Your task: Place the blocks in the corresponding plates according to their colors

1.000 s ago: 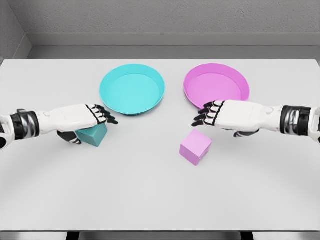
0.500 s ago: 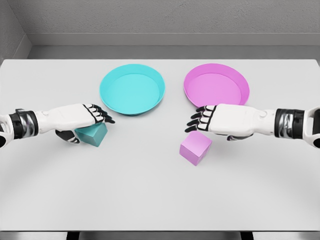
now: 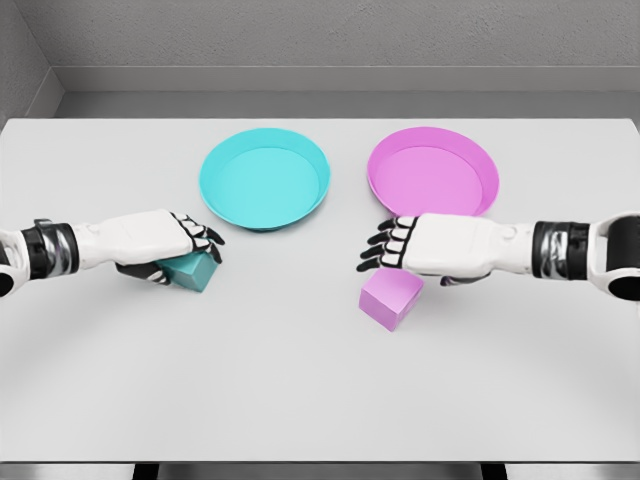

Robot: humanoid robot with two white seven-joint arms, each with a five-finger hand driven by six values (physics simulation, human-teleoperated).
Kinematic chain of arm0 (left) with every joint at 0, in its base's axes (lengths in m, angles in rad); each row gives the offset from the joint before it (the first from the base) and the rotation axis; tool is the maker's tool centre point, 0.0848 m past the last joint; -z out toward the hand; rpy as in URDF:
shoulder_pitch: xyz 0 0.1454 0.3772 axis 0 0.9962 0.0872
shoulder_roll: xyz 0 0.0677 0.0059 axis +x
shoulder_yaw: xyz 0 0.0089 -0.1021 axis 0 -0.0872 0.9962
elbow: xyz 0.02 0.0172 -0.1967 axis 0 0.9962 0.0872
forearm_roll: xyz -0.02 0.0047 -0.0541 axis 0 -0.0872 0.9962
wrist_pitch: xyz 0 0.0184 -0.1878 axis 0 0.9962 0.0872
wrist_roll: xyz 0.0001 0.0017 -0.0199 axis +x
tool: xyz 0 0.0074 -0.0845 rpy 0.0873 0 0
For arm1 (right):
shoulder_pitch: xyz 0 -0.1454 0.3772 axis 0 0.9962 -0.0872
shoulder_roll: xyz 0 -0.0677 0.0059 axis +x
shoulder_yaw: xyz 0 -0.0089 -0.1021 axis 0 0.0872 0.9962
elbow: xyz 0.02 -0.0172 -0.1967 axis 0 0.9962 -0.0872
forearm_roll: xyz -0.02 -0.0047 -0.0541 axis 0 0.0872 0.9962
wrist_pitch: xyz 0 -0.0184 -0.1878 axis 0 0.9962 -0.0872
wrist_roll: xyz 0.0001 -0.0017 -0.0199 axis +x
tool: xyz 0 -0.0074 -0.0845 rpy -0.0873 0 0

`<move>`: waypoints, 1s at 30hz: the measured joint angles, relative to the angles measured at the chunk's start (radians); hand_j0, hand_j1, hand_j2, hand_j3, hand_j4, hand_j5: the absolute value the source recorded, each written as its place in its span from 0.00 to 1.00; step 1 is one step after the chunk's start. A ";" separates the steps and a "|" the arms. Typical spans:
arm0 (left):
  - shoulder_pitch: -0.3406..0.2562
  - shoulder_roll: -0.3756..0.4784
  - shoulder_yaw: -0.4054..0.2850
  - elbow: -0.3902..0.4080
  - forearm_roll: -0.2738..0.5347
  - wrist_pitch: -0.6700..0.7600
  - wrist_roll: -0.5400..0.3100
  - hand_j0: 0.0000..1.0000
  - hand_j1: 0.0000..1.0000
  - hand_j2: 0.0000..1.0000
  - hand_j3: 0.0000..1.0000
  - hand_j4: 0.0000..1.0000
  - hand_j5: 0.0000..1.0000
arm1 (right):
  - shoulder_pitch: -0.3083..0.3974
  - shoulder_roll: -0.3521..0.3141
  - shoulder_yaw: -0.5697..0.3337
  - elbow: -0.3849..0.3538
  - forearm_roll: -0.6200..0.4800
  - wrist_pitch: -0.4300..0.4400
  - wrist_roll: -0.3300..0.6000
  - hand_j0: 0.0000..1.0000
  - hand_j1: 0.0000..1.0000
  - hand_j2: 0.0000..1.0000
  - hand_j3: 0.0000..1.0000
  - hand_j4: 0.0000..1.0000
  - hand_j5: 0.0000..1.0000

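Two bare plates, cyan and pink; left hand cupping teal block, right hand spread.

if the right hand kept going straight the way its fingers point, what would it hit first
The right hand points toward the picture's left, fingers spread, above the pink block. That line runs over bare table below the cyan plate, so the way looks free until the teal block under the left hand, though heights are unclear.

matt smooth plastic-looking plates, blocks; matt grey table.
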 measured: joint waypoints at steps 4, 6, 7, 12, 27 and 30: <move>-0.009 -0.001 -0.006 -0.002 0.000 -0.013 -0.001 0.55 0.55 0.55 0.55 0.55 0.55 | -0.002 0.001 0.007 -0.004 0.001 0.000 0.000 0.98 0.98 0.98 0.98 0.98 0.98; -0.020 -0.001 -0.007 -0.004 0.002 -0.032 -0.001 0.54 0.54 0.54 0.54 0.54 0.54 | -0.002 0.002 0.009 -0.005 0.000 0.000 0.000 0.98 0.98 0.98 0.98 0.98 0.98; -0.028 -0.001 -0.008 -0.005 0.003 -0.039 -0.001 0.54 0.54 0.54 0.54 0.54 0.54 | -0.002 0.004 0.009 -0.006 0.001 0.000 0.000 0.98 0.98 0.98 0.98 0.98 0.98; -0.078 -0.001 -0.008 -0.007 0.014 -0.067 0.000 0.54 0.54 0.54 0.54 0.54 0.54 | -0.002 0.009 0.023 -0.008 0.001 0.000 0.000 0.97 0.97 0.97 0.97 0.97 0.97; -0.285 -0.189 -0.005 0.233 0.023 -0.056 0.011 0.54 0.54 0.54 0.54 0.54 0.54 | 0.000 0.023 0.043 0.008 0.029 0.000 0.000 0.97 0.97 0.97 0.97 0.97 0.97; -0.324 -0.232 0.001 0.282 0.022 -0.048 0.011 0.54 0.54 0.54 0.54 0.54 0.54 | -0.002 0.034 0.044 0.016 0.038 0.000 0.000 0.97 0.97 0.97 0.97 0.97 0.97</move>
